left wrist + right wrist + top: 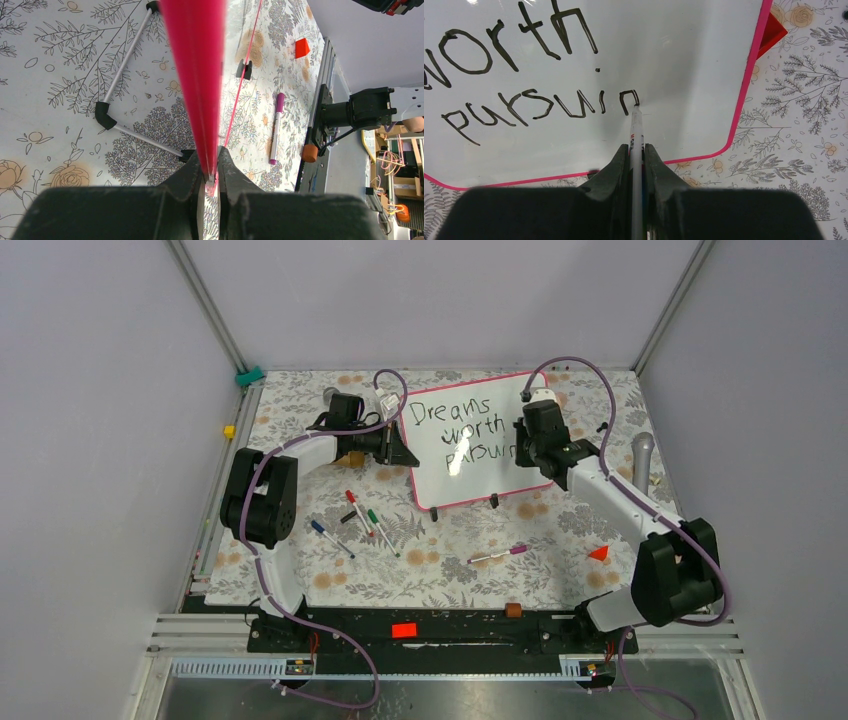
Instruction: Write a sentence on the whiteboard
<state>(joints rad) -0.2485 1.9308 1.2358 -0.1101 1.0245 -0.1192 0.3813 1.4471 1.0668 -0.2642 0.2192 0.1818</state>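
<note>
The whiteboard [480, 485], pink-framed, lies tilted at the back middle of the table. The sentence [462, 430] on it reads "Dreams worth pursuin" in black on three lines. My left gripper [405, 452] is shut on the board's left edge; in the left wrist view the pink frame [195, 75] runs up from between the closed jaws of that gripper [212, 167]. My right gripper [527, 445] hangs over the board's right half. In the right wrist view this gripper [636, 150] is shut on a marker [636, 127]. Its tip touches the whiteboard [674, 60] at the last "n" of the sentence [531, 107].
Loose markers lie in front of the board: red [357, 508], green [380, 530], blue [330, 538] and purple [497, 556]. A red wedge block [598, 553] sits front right, a grey cylinder [643, 455] at the right edge. A brown block [513, 610] rests on the base rail.
</note>
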